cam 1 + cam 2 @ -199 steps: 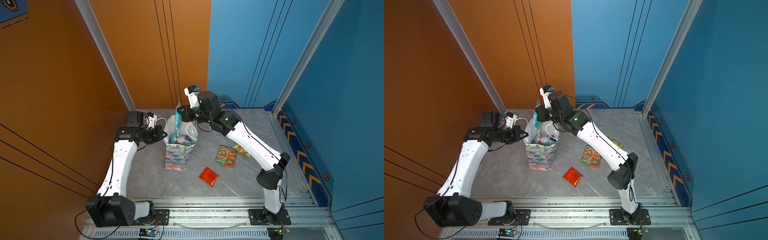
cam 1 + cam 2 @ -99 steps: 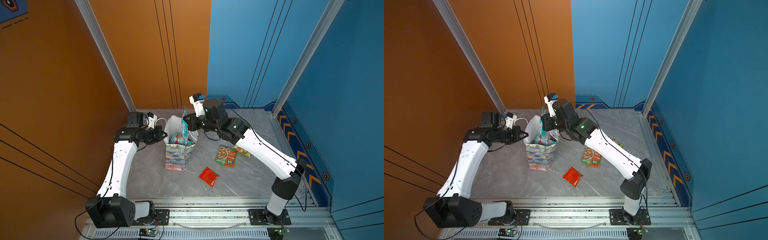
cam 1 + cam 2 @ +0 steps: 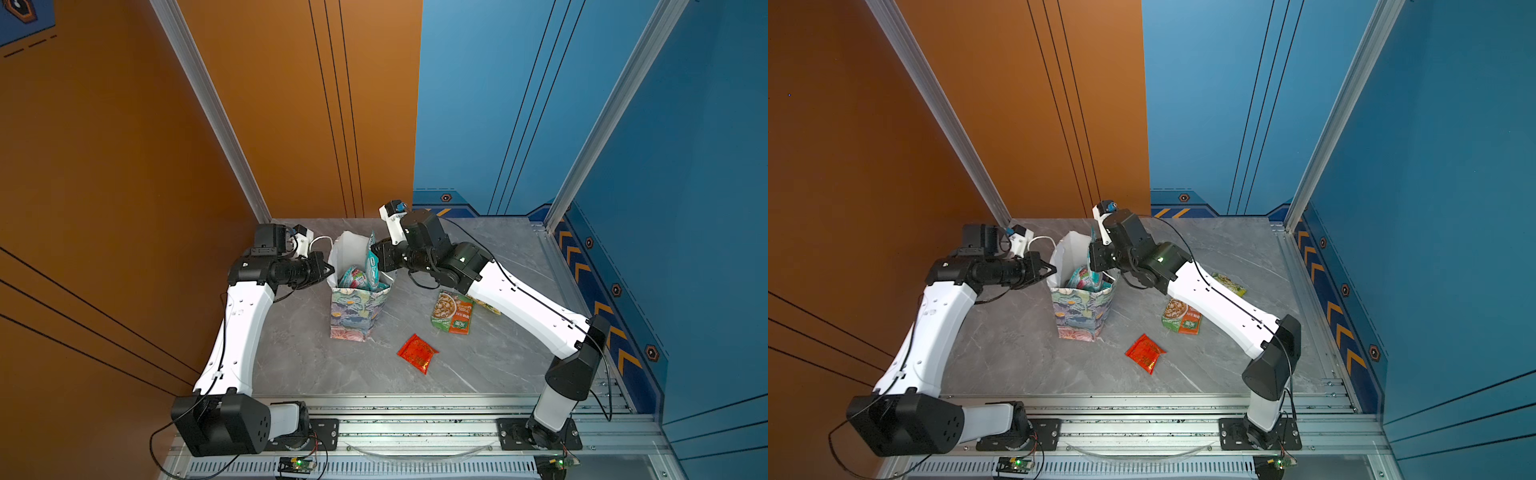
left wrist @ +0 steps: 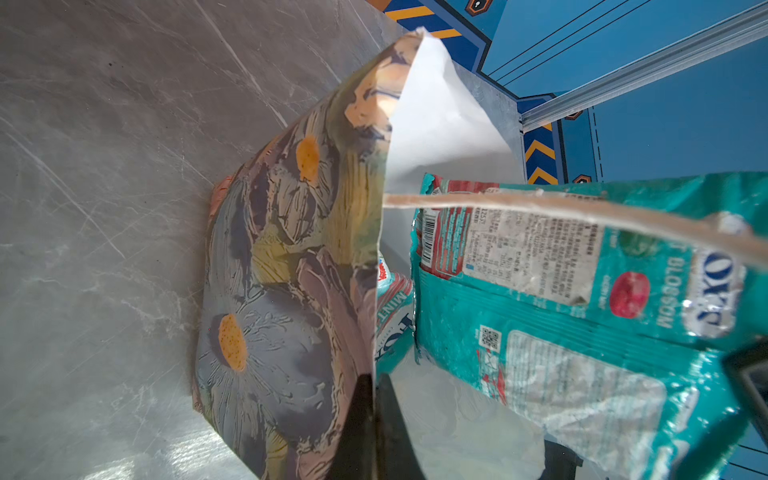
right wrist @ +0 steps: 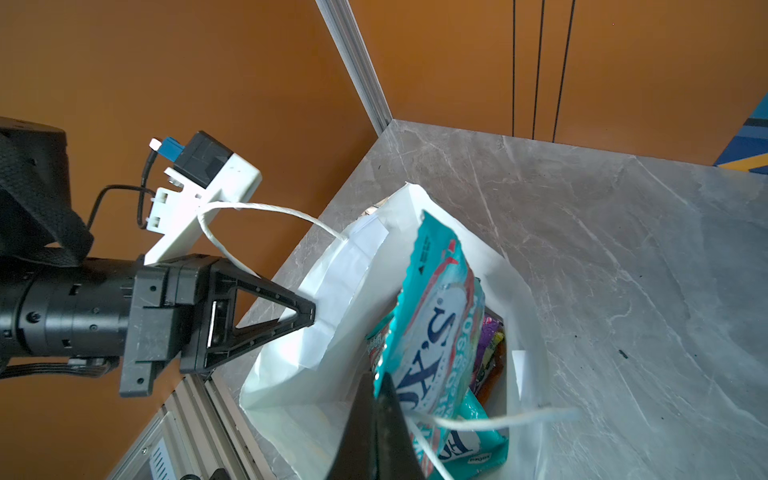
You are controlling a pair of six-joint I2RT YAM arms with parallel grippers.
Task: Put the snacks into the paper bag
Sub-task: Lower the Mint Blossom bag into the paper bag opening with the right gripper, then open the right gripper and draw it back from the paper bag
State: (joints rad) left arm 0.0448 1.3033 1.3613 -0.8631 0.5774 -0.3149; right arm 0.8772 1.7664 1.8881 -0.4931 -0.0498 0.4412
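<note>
Your right gripper [image 5: 376,379] pinches teal packet [image 5: 432,316] over paper bag [image 5: 332,286]; left gripper [image 5: 311,313] clamps its rim (mouth wide). Sink it past cord handle [image 5: 498,420] before you release.

The left gripper [image 3: 331,272] reaches in level from the left side of the paper bag [image 3: 353,313], jaws closed on its rim. The right gripper [image 3: 379,262] hangs over the bag's right edge, wrist tipped down, jaws pinching a teal packet [image 5: 432,316] above the opening.
</note>
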